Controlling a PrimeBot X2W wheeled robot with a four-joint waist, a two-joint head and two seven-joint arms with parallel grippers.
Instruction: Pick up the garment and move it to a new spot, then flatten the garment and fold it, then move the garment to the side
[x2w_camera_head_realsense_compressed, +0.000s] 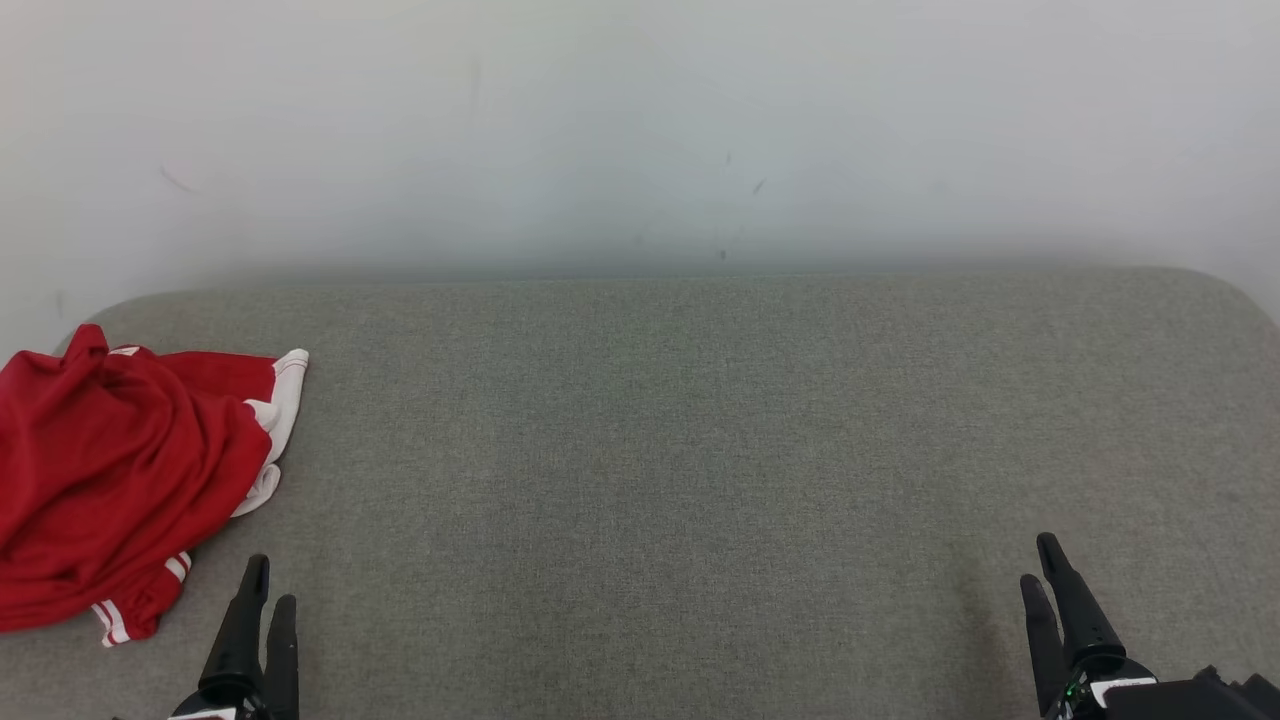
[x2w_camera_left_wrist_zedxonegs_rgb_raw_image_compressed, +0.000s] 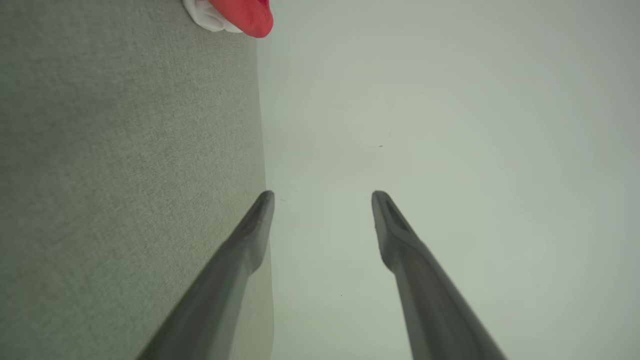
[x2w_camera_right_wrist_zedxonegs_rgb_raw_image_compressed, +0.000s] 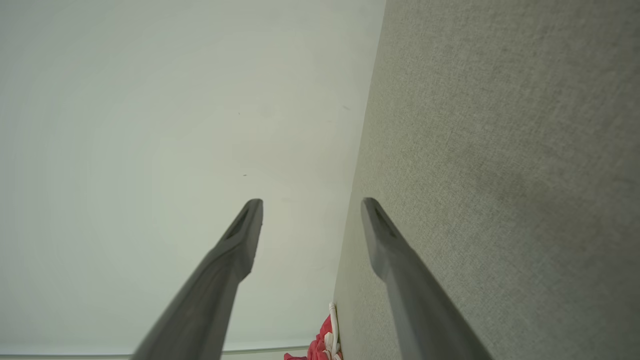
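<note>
A crumpled red garment (x2w_camera_head_realsense_compressed: 110, 470) with white trim lies bunched at the far left of the grey fabric surface (x2w_camera_head_realsense_compressed: 650, 450), running off the left edge of the head view. A corner of the garment (x2w_camera_left_wrist_zedxonegs_rgb_raw_image_compressed: 240, 15) peeks in at the top of the left wrist view, and a scrap of the garment (x2w_camera_right_wrist_zedxonegs_rgb_raw_image_compressed: 322, 345) sits low in the right wrist view. My left gripper (x2w_camera_head_realsense_compressed: 270, 585) stands open just to the right of the garment's near edge, not touching it. Far off at the lower right, my right gripper (x2w_camera_head_realsense_compressed: 1040, 565) is open with nothing in it.
A pale wall (x2w_camera_head_realsense_compressed: 640, 130) rises straight behind the grey surface. The surface's back corners are rounded, and its wide middle stretch lies between my two grippers.
</note>
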